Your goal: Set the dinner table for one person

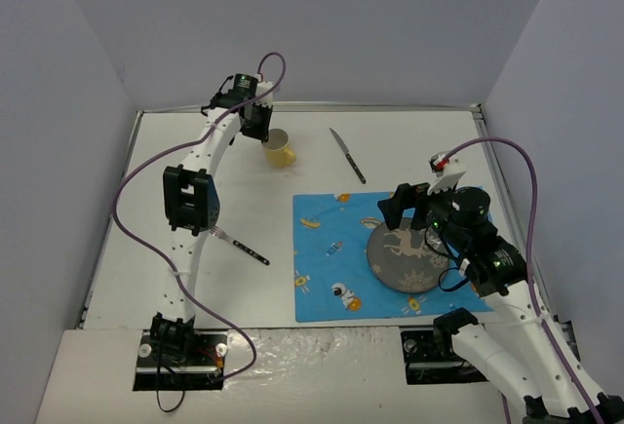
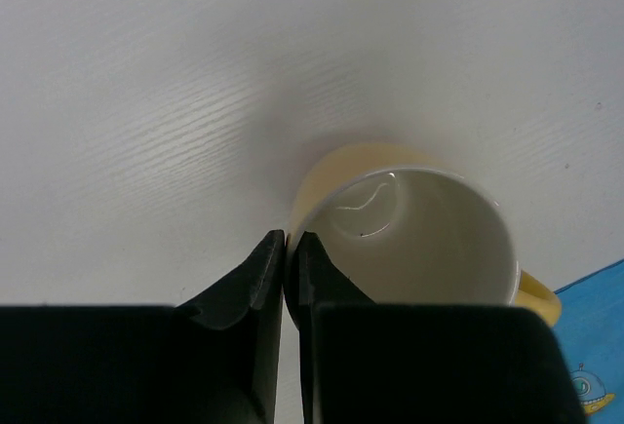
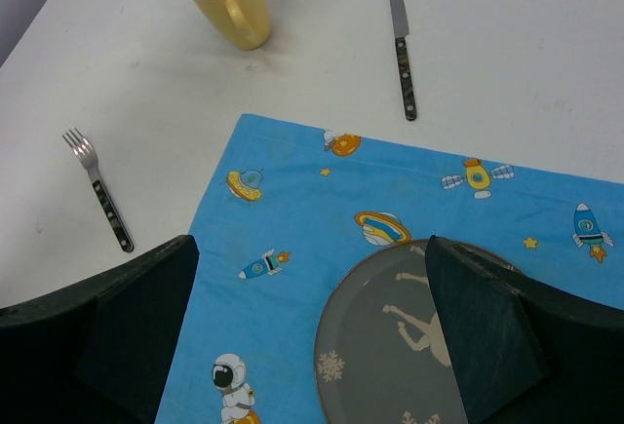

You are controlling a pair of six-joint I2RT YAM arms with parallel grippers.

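Note:
The white dinner table (image 1: 409, 141) carries a blue cartoon-print placemat (image 1: 331, 249) with a grey deer-print plate (image 1: 405, 258) on it. A yellow mug (image 1: 281, 151) stands at the back of the table. My left gripper (image 1: 261, 130) is shut on the mug's rim (image 2: 409, 239), one finger inside and one outside. My right gripper (image 1: 402, 205) is wide open and empty, hovering over the placemat (image 3: 292, 210) and the plate's left edge (image 3: 390, 356). A knife (image 1: 347, 155) lies right of the mug. A fork (image 1: 240, 245) lies left of the placemat.
Grey walls enclose the table on three sides. The right wrist view also shows the mug (image 3: 234, 5), the knife (image 3: 402, 49) and the fork (image 3: 97, 190) on the white tabletop (image 3: 536, 54). The left arm's elbow stands over the table's left part.

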